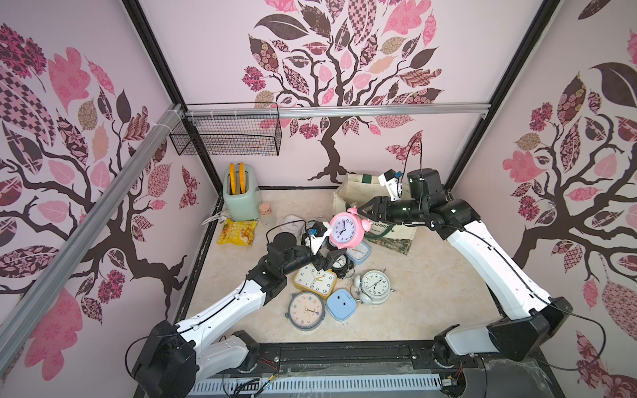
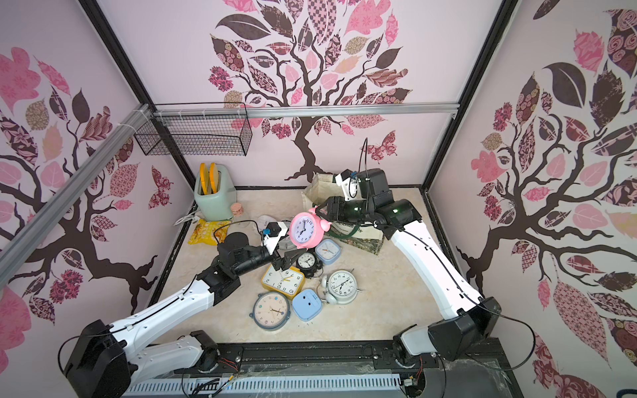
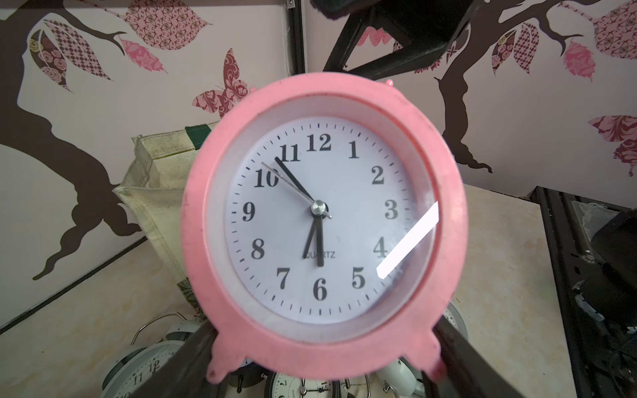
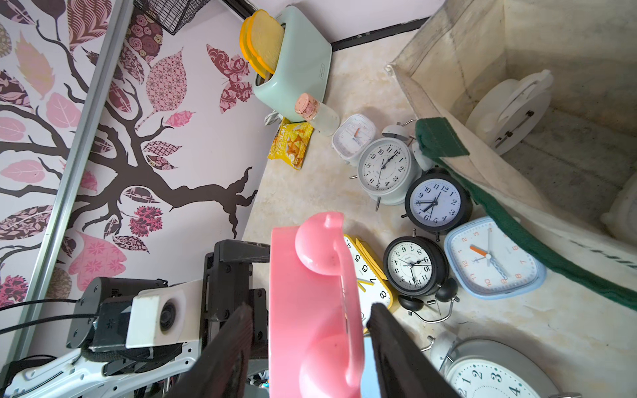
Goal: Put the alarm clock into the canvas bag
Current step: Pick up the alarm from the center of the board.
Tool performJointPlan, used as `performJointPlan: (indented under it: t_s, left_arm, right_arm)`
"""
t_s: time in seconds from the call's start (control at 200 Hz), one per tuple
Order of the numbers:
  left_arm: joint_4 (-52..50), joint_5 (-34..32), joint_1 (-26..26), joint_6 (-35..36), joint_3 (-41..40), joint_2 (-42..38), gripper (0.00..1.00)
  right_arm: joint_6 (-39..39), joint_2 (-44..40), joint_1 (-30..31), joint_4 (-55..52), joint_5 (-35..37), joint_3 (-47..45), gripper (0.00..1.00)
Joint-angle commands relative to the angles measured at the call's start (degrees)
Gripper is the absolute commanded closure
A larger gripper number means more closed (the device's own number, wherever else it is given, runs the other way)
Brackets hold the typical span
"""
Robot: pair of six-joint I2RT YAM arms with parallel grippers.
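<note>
Alarm clock, pink round plastic with twin bells, is hanging in the air above the beige marbled counter, its white dial facing the left arm. The left claw is gripping it part-open, one finger pressing each lower side by the feet, as the left wrist view is showing; in both top views the clock body is covering part of that contact. The right claw is straddling the bell end, a finger lying on either side of the casing. A thin gap is showing on one side, and whether it is pinching cannot be told. The cream canvas bag with dark green strap handles is standing open at the back of the counter, just right of the middle, just behind the clock and apart from it. The right arm is hiding much of it and cutting its lettering short. A white round object is lying inside, face turned away. The yellow square clock is being partly hidden by the left claw.
</note>
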Motion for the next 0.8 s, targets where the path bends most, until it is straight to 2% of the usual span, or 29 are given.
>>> performJointPlan:
  t_s: [0.0, 0.22, 0.395, 0.795]
  left_arm:
    - [2.73, -0.41, -0.09, 0.11, -1.11, -0.10, 0.23]
    - [2.72, -0.50, -0.14, 0.02, -1.08, 0.23, 0.23]
    - [2.70, -0.35, -0.13, 0.01, -1.02, 0.63, 0.23]
    - [2.74, 0.03, -0.25, -0.12, -1.00, 0.74, 0.22]
  right_arm:
    - [-1.11, -1.50, 0.12, -1.55, 0.83, -0.52, 0.42]
    - [-1.16, -0.95, 0.11, -1.05, 0.51, -1.58, 0.50]
    - [-1.26, -1.04, 0.11, -0.60, 0.85, -1.63, 0.60]
    - [-1.11, 0.72, 0.15, 1.31, 0.35, -1.14, 0.74]
